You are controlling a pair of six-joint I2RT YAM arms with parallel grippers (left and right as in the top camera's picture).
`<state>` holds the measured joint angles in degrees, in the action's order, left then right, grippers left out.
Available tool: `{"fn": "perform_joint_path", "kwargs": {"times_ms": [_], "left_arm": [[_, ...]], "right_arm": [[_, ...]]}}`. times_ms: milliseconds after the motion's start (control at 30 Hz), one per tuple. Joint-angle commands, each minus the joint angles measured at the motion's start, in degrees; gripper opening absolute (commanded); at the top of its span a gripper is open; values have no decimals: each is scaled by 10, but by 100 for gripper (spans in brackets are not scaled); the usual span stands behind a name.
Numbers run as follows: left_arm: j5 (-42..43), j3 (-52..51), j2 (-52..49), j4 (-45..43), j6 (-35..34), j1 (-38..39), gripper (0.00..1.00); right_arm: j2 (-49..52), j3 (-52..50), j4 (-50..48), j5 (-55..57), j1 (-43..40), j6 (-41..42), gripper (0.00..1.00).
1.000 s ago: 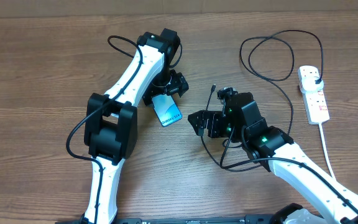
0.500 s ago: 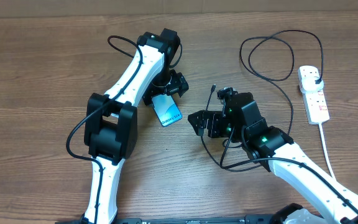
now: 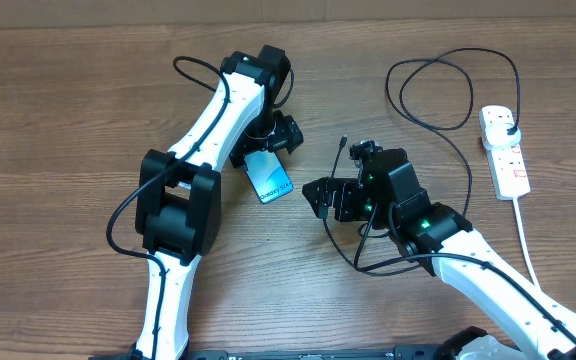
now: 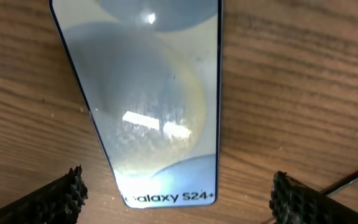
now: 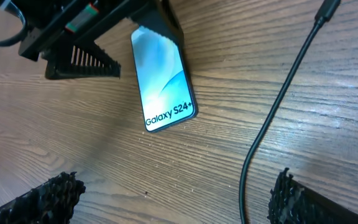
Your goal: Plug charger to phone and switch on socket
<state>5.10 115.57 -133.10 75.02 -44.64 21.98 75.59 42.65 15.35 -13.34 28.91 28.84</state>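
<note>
The phone (image 3: 270,180) lies flat on the wooden table with its light screen up; it also shows in the left wrist view (image 4: 148,99) and the right wrist view (image 5: 163,78). My left gripper (image 3: 266,148) hovers over its far end, open and empty, one finger on each side (image 4: 179,200). The charger's thin black cable (image 3: 438,125) loops at the back right. Its connector tip (image 3: 343,142) lies right of the phone (image 5: 328,11). My right gripper (image 3: 318,200) is open, low over the table, with the cable (image 5: 272,118) between its fingers (image 5: 176,202). The white socket (image 3: 505,160) lies at the far right with the black plug (image 3: 509,123) in it.
The socket's thick white cord (image 3: 526,240) runs toward the front right edge. My left arm's black cable (image 3: 193,70) arcs over the back left. The left gripper's body (image 5: 86,37) shows beside the phone in the right wrist view.
</note>
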Motion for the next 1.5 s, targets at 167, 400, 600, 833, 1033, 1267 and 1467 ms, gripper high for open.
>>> {"fn": "perform_joint_path", "kwargs": {"times_ms": [167,400,600,833,1033,1267,1467], "left_arm": [[-50,12,22,-30,25,-3,100],[-66,11,19,-39,22,-3,100],[-66,7,2,-38,18,-2,100],[-85,-19,-1,-34,6,-2,100],[-73,-63,-1,-63,-20,0,100],[-52,-98,-1,-109,-26,6,100],[-48,-123,-1,-139,-32,6,100]], "right_arm": [[-10,9,9,-2,-2,-18,100],[-10,9,8,-2,-2,-37,100],[-10,9,9,-2,-2,-39,100],[-10,9,8,-2,-2,-39,100],[-10,9,8,-2,-2,-39,100],[-10,9,9,-2,-2,-50,100],[-10,9,9,-2,-2,-54,100]]}}
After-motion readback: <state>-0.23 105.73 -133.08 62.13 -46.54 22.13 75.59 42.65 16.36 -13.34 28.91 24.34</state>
